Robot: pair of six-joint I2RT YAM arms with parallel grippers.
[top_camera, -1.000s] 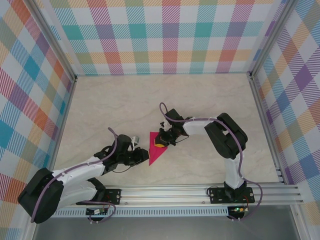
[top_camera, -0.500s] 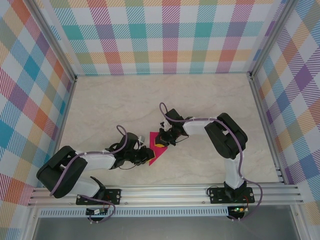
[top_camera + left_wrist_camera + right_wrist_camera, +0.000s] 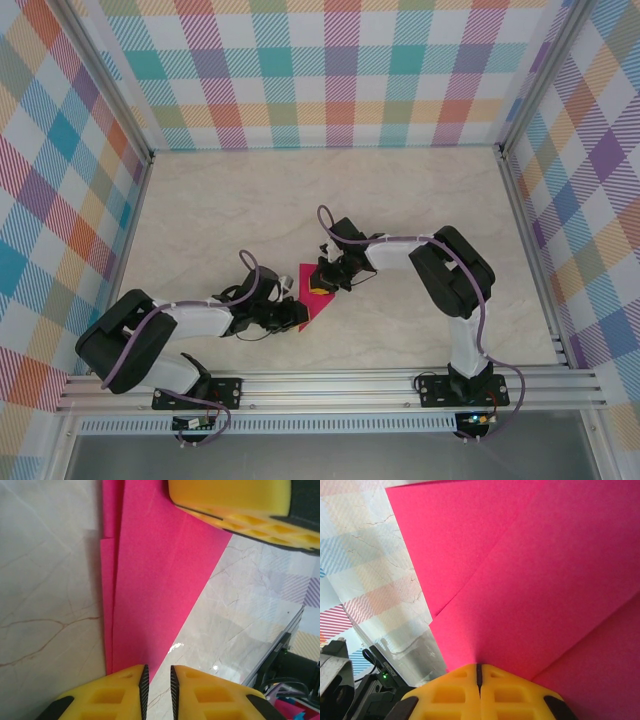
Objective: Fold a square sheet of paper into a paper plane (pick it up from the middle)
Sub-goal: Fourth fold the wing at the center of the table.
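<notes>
The square sheet of paper [image 3: 313, 299] lies folded into a magenta-pink pointed shape on the marble table, mid-front. In the left wrist view the sheet of paper [image 3: 155, 580] shows layered edges on its left side and narrows to a point at my fingers. My left gripper [image 3: 298, 316] [image 3: 157, 680] sits low at that lower point, jaws a narrow gap apart, with the tip lying by the left finger and table showing in the gap. My right gripper [image 3: 321, 284] [image 3: 479, 669] is shut, its tips pressing down on the paper [image 3: 530, 580] near the upper part. Its yellow finger [image 3: 230, 497] rests on the sheet.
Checked walls stand on three sides of the table. An aluminium rail [image 3: 330, 385] with both arm bases runs along the near edge. Bare marble surface [image 3: 300, 200] stretches behind the paper and to both sides.
My left arm has swung its elbow in, and its gripper has slid slightly right onto the paper's lower point. The right gripper has stayed pressed on the paper.
</notes>
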